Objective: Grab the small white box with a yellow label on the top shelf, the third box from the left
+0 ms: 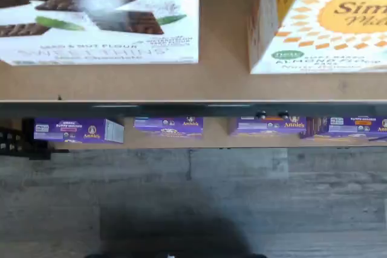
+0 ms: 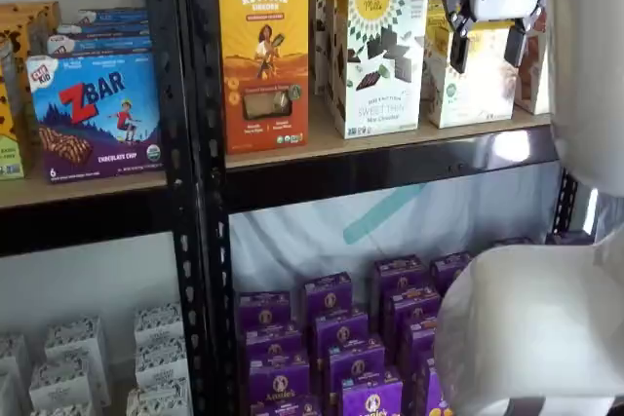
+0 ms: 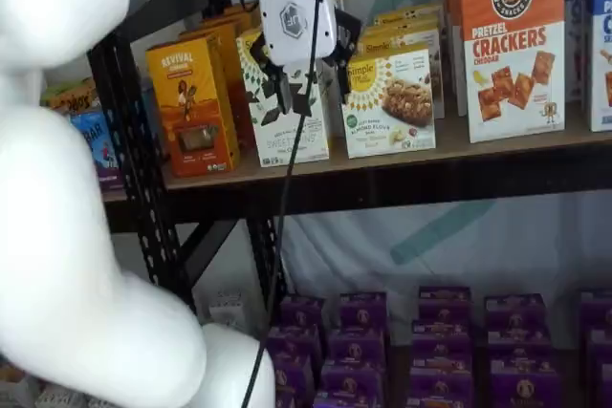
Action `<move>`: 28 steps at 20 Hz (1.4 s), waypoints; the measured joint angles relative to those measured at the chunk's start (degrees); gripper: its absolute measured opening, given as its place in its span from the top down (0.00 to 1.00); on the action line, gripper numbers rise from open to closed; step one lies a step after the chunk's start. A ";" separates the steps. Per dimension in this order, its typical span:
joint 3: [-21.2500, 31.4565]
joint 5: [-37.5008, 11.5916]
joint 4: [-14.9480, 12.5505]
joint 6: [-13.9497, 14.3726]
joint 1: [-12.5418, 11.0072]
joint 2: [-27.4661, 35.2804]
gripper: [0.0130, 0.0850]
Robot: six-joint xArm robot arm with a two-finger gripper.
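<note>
The small white box (image 1: pixel 338 28) with its yellow sunburst logo stands on the top shelf (image 1: pixel 217 86), to the right of the taller white Simple Mills box (image 1: pixel 103 16). It shows in both shelf views (image 2: pixel 478 94) (image 3: pixel 387 102). My gripper (image 2: pixel 486 44) hangs in front of the shelf with its two black fingers apart and nothing between them. In a shelf view it overlaps the small white box's upper front; in a shelf view the gripper (image 3: pixel 301 83) sits before the taller box (image 3: pixel 273 136). It is not touching either box. The shelf's black beam (image 2: pixel 390 168) runs below.
An orange Revival box (image 2: pixel 263 46) stands left of the taller white box (image 2: pixel 380 46). An orange pretzel cracker box (image 3: pixel 512 45) stands to the right. Purple Annie's boxes (image 2: pixel 341 338) fill the lower shelf. A black upright (image 2: pixel 190 143) divides the bays. My white arm (image 3: pixel 57 188) fills the left foreground.
</note>
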 joint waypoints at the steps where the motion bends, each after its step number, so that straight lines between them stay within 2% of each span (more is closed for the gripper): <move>1: -0.23 -0.37 0.14 -0.12 -0.12 0.55 0.00; 5: -1.26 -2.92 0.14 -0.41 -0.33 3.69 0.00; 9: -1.36 -6.24 -1.41 -0.30 -0.07 5.62 0.00; 13: -2.46 -6.98 -0.57 -1.48 -1.32 7.62 0.00; 15: -2.59 -7.81 -0.99 -1.78 -1.59 7.99 0.00; 17: -4.57 -6.62 0.14 -3.36 -3.26 9.89 0.00; 19: -5.23 -6.50 0.40 -4.08 -3.96 10.55 0.00; 24: -6.86 -5.35 3.50 -6.60 -6.65 11.90 0.00; 28: -7.82 -4.95 4.23 -7.94 -8.07 12.29 0.00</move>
